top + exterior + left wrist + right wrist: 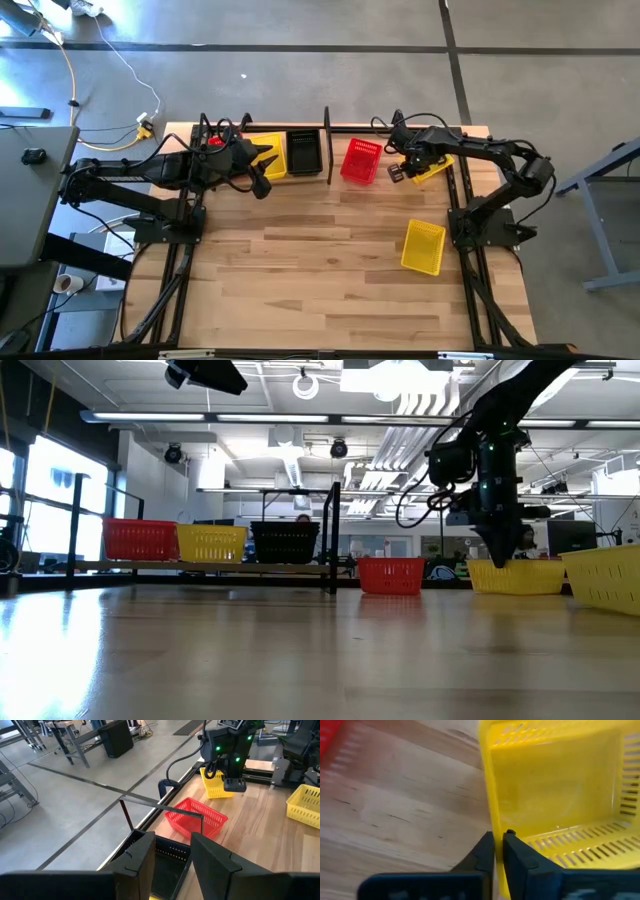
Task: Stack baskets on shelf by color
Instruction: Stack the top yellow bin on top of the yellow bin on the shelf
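Note:
A red basket, a yellow basket and a black basket stand side by side on the shelf, left of its divider. My left gripper hovers open over the shelf's yellow basket. A second red basket sits on the table right of the divider. My right gripper is shut on another yellow basket near the far right corner. A third yellow basket lies apart on the table. My right gripper pinches the yellow basket's side wall at its rim, one finger inside the basket and the other outside. The fingers come from above, pointing down. The basket stands upright and level with the tabletop in the low view.
The shelf's black posts and divider stand along the table's far edge. The red basket lies between the divider and the right arm. Bare wooden tabletop spreads over the near half. Arm frames flank both sides.

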